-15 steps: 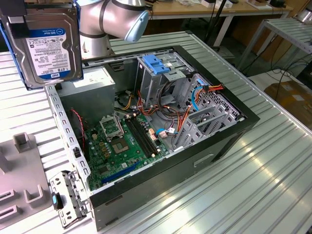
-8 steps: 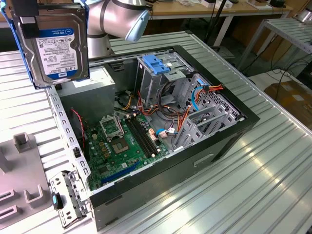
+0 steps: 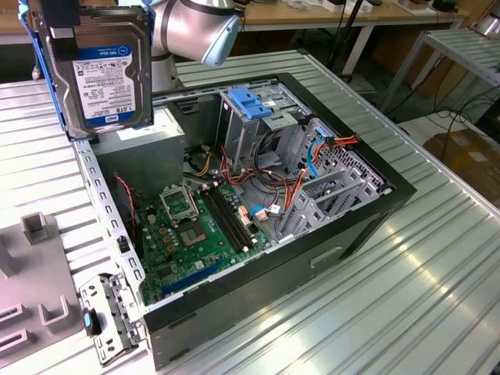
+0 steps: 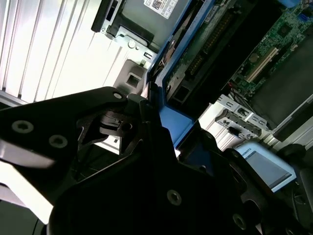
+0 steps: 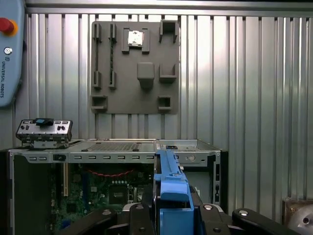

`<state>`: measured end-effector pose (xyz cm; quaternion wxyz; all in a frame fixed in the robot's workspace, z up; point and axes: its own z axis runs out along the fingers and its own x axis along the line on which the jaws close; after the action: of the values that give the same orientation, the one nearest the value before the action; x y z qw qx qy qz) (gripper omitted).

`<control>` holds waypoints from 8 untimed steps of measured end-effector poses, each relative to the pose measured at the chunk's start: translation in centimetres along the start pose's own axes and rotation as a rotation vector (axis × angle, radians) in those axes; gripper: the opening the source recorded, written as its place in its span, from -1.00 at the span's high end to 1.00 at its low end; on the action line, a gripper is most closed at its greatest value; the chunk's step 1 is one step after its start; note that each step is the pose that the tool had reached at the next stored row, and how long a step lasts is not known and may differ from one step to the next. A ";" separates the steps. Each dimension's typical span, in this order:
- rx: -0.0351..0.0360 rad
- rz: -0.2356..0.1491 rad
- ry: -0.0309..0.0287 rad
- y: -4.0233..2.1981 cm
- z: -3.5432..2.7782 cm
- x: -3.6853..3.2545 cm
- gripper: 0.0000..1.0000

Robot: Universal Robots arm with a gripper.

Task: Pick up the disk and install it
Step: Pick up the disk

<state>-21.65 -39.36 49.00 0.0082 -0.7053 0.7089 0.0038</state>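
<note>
The disk [image 3: 98, 70] hangs in the air above the open computer case's back corner, at the exterior view's upper left. It stands upright, with its white-and-blue label facing the camera and blue rails along its edges. My gripper [image 3: 98, 12] is shut on its upper end. In the first wrist view the disk's blue rail [image 5: 171, 188] runs edge-on between the black parts of my gripper [image 5: 171, 218]. In the second wrist view the blue rail [image 4: 178, 125] sits against the black fingers [image 4: 146, 117].
The open computer case [image 3: 367, 226] lies on a ribbed metal table. Inside are a grey drive cage topped by a blue bracket [image 3: 250, 101], a power-supply box [image 3: 144, 148] under the disk, a motherboard [image 3: 195, 226] and loose cables. A grey fixture plate [image 5: 134, 66] lies beside the case.
</note>
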 end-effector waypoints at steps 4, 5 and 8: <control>-0.0001 0.000 0.0006 -0.98 0.09 0.00 0.26; -0.0001 0.000 0.0014 -1.38 0.14 0.01 0.26; -0.0001 0.000 0.0074 -3.41 0.31 0.01 0.26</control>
<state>-18.23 -39.38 48.71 0.0056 -0.7053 0.7089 0.0012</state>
